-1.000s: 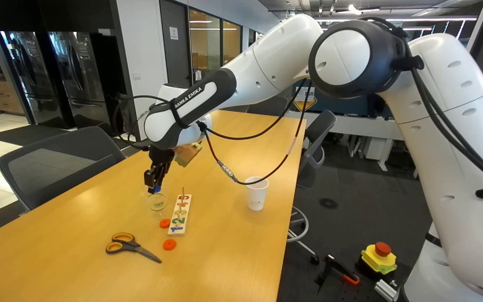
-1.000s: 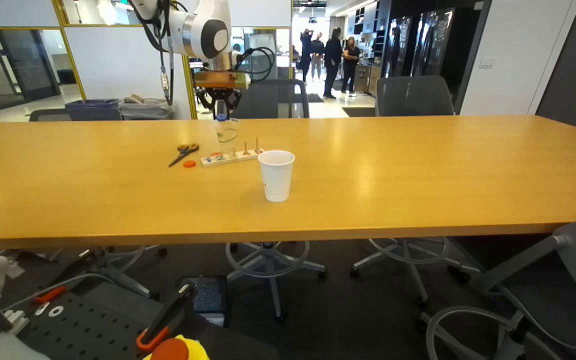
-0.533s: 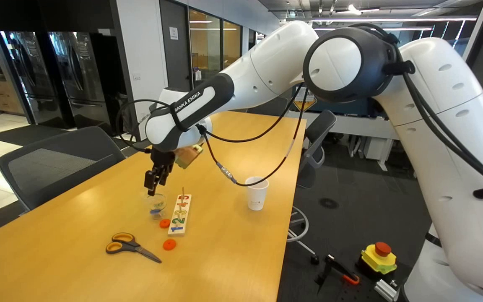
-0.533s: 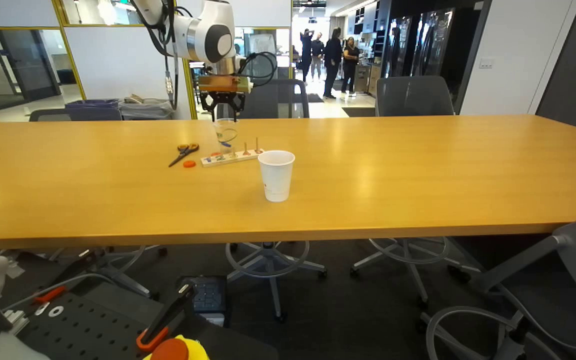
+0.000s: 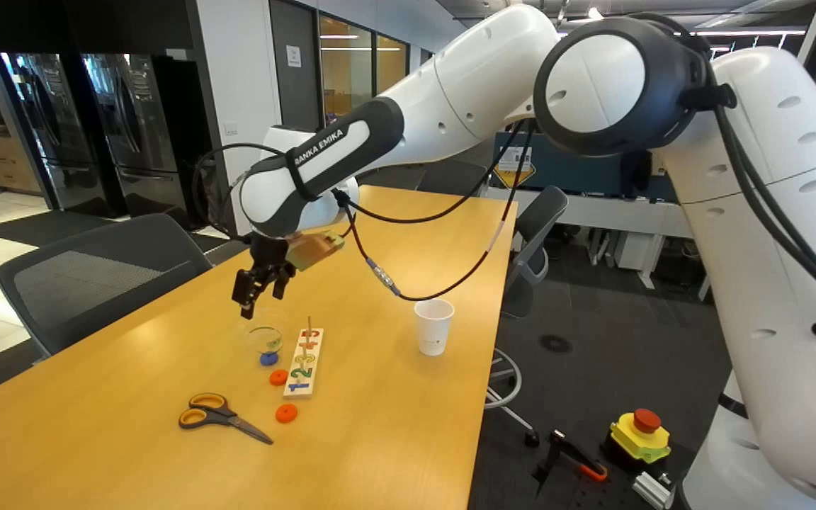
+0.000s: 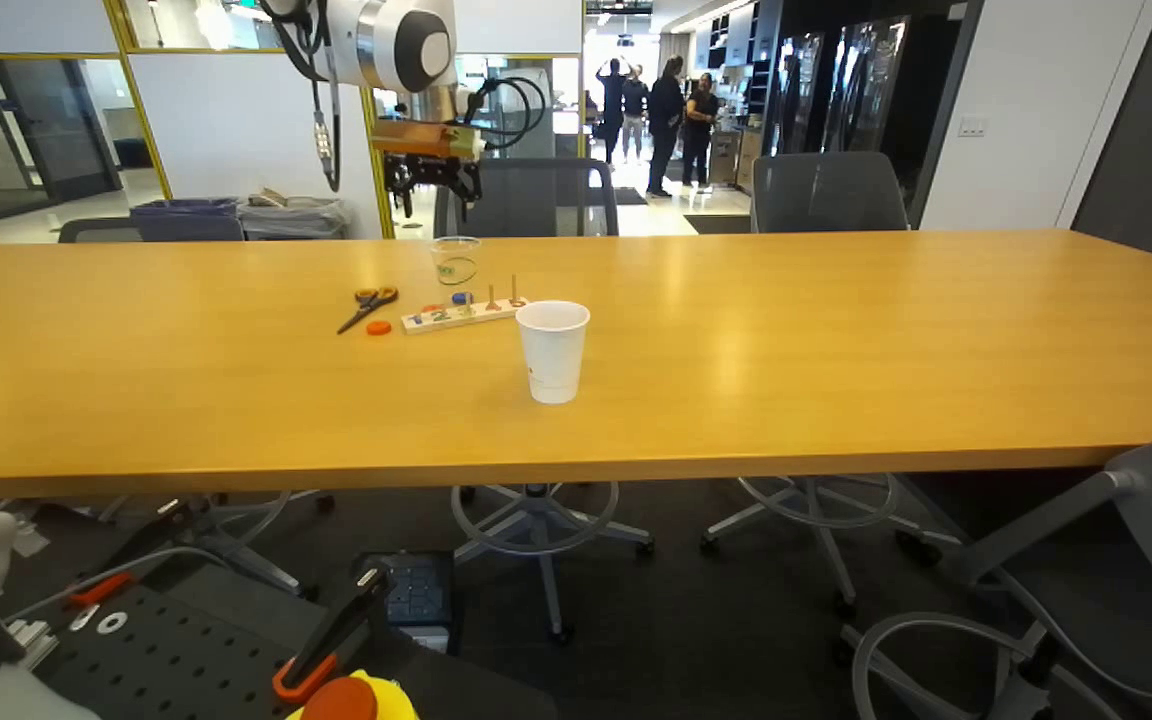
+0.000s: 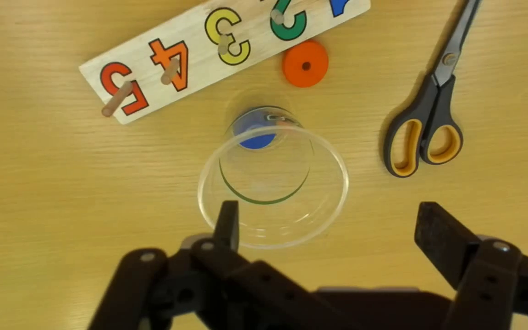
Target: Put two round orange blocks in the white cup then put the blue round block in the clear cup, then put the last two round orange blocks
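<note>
Blue block (image 7: 257,139) had dropped into the clear cup (image 7: 287,220), tool (image 7: 328,222) spread wide and empty above it, presumably for release.

– Where is the robot's gripper (image 6: 436,211)?
– Fingers spread, it hangs higher than the rim of the clear plastic cup (image 6: 455,262) on a wood-topped table (image 6: 786,350).
– And the blue block (image 6: 462,298)?
– Apparently low inside that cup, though its walls show only faintly.
– Foreground?
– A white paper cup (image 6: 553,355) stands upright, a numbered peg board (image 6: 451,317) behind it; scissors (image 6: 370,303) and two round orange blocks (image 6: 379,328) lie at left.
</note>
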Available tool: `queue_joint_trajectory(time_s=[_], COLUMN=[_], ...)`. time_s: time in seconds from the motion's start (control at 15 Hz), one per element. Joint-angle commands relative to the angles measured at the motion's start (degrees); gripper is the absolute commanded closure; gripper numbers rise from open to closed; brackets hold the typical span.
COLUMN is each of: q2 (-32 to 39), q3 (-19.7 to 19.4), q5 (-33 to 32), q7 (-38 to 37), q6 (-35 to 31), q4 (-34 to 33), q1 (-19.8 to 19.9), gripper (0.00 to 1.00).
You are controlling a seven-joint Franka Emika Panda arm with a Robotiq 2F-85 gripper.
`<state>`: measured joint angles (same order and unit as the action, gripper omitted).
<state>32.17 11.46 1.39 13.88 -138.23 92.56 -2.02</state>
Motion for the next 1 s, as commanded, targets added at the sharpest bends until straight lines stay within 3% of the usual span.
queue_joint_trajectory(time_s=[0.0, 0.4, 0.93], q2=[-5.84, -7.23, -3.97], q3=[-1.15, -0.37, 1.03], q5=[1.55, 3.69, 11.74], q7=[-4.69, -9.46, -12.21], q6=[2.98, 7.35, 5.32], q4=[5.60, 10.58, 12.01], q1=[-1.40, -3.13, -5.50], gripper=[0.00, 0.00, 0.00])
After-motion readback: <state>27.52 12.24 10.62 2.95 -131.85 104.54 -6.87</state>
